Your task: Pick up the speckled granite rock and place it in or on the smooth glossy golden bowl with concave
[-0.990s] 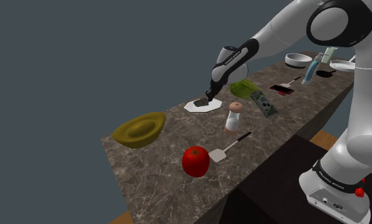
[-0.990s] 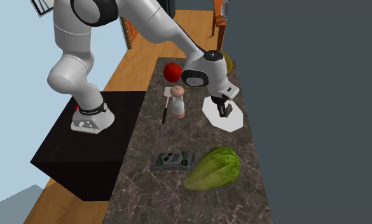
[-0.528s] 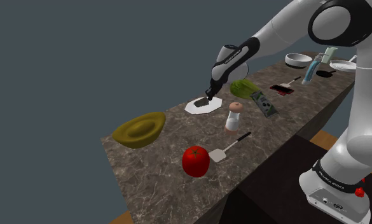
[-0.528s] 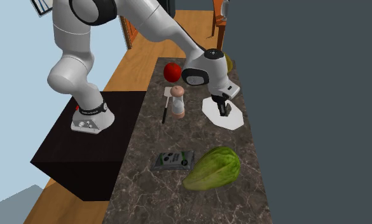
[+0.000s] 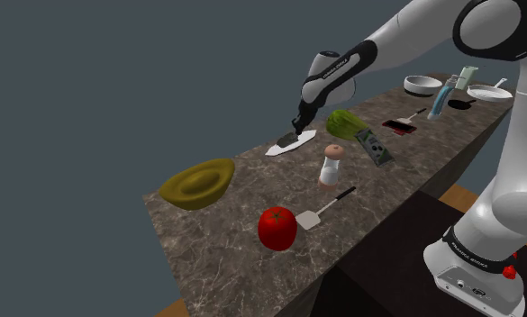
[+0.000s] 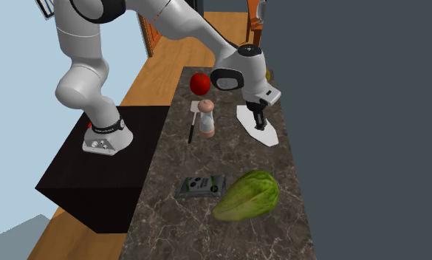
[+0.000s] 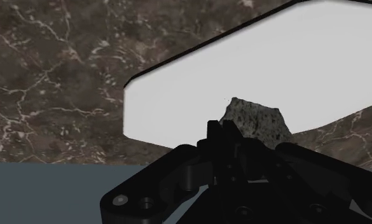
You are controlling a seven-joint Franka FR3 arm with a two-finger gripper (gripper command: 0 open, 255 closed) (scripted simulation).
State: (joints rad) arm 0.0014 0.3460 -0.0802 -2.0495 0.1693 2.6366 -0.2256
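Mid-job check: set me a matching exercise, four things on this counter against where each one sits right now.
Things:
1. rock
2. golden bowl
3. tomato
4. lettuce

Places:
A. beside the dark packet
B. next to the white spatula
C. at the pincer, over the white plate
D. on the marble counter, with nothing in it

Pairs: 1-C, 2-D, 3-B, 4-A.
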